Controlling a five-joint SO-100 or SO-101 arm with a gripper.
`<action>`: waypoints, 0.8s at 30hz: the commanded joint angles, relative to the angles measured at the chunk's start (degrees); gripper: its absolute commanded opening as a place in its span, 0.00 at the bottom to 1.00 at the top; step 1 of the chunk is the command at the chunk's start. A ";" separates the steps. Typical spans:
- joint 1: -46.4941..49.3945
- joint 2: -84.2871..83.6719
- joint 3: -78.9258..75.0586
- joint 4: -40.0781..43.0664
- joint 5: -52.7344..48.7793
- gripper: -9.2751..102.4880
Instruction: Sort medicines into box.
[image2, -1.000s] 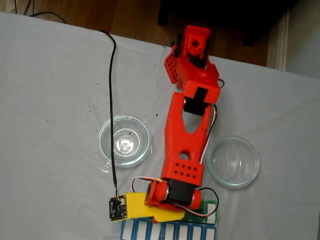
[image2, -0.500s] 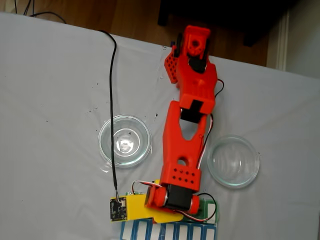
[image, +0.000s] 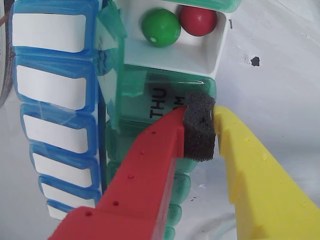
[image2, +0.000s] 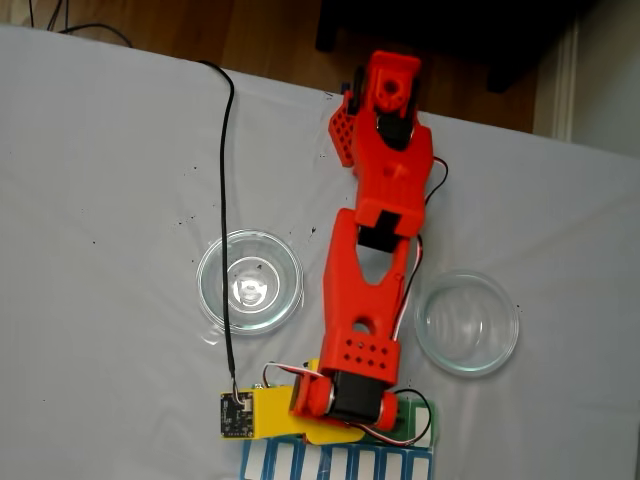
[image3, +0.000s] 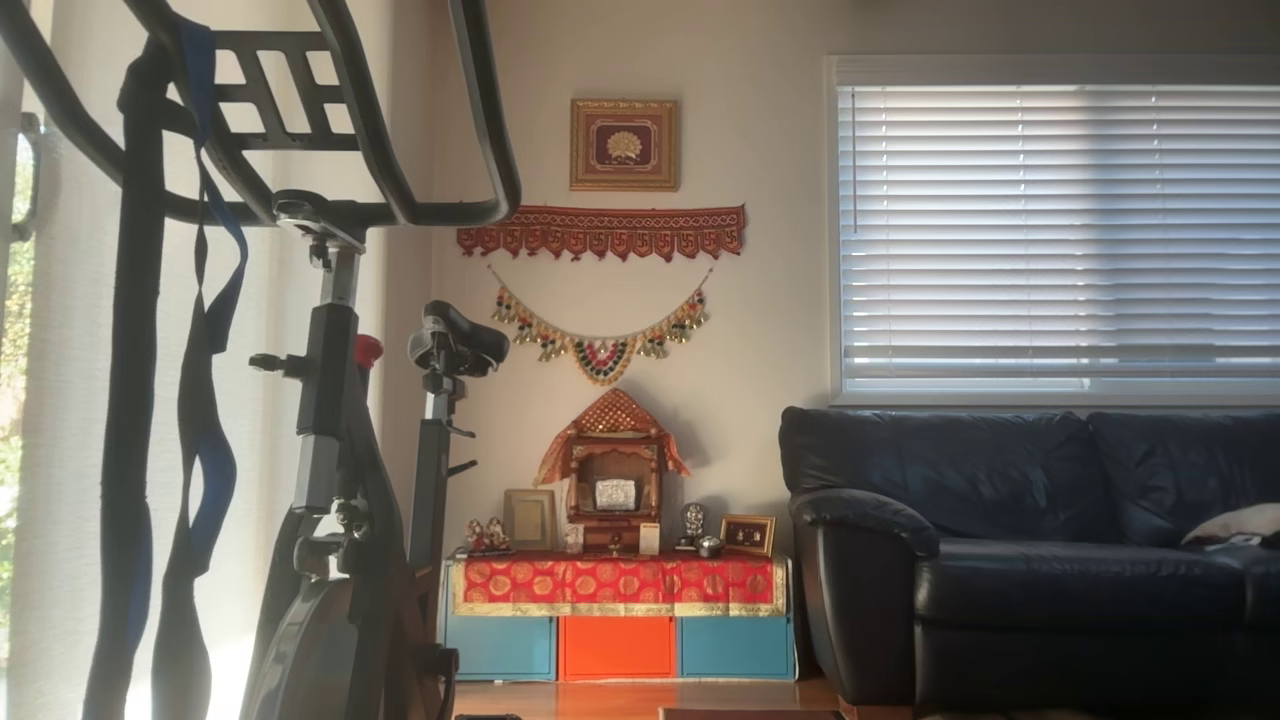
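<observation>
In the wrist view the green box (image: 165, 82) runs down the middle beside a blue row. Its top compartment (image: 202, 56) is open and holds two medicines, a green pill (image: 160, 27) and a dark red pill (image: 198, 20). The lid labelled THU below it is closed. My gripper (image: 214, 117) hovers over the THU lid. Its red finger (image: 150, 165) carries a black foam pad (image: 200, 127) that presses against the yellow finger (image: 250, 170), so it is shut with nothing between. In the fixed view the red arm (image2: 365, 300) reaches down over the box (image2: 422, 425).
A blue organizer row with white lids (image2: 340, 465) lies against the box at the table's near edge. Two round clear dishes stand either side of the arm, one left (image2: 249, 281), one right (image2: 466, 322). A black cable (image2: 225, 200) crosses the white cloth.
The arm's upper links have folded a little further forward. The wrist has shifted slightly down and left over the box.
</observation>
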 joint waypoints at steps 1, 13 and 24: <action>1.05 0.70 -6.59 0.53 1.23 0.09; -1.23 33.31 25.66 -14.24 0.53 0.09; 0.79 37.27 31.29 -27.95 5.80 0.09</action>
